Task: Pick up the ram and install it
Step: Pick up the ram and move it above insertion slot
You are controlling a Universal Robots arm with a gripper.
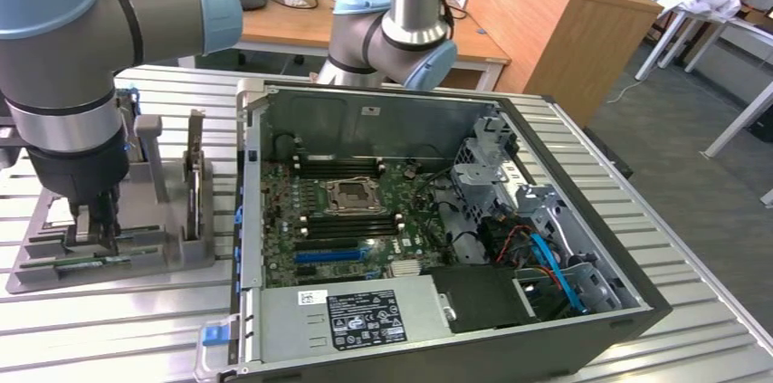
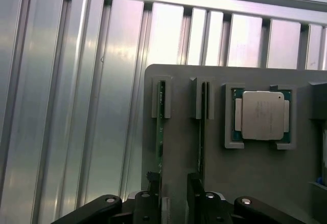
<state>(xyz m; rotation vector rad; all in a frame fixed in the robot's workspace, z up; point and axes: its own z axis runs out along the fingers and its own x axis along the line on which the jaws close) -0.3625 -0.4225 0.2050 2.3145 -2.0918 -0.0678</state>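
Two green ram sticks stand on edge in slots of a grey holder [image 2: 255, 178]: one ram [image 2: 160, 127] and a second ram [image 2: 203, 121] beside it. My gripper [image 2: 173, 202] hangs just above their middles, open. One of its dark fingers [image 2: 152, 199] sits over the first stick and the other over the second. I cannot tell whether either finger touches a stick. In the exterior view the gripper [image 1: 92, 231] is lowered onto the holder [image 1: 49, 274] at the exterior view's left, beside the open computer case [image 1: 604, 311].
A square silvery processor [image 2: 262, 115] lies in a pocket of the holder next to the sticks. A flat part [image 1: 194, 186] stands upright on the holder. The motherboard [image 1: 350, 211] lies inside the case, with a power supply [image 1: 362, 318] at the front. Everything rests on a ribbed aluminium table [image 2: 76, 106].
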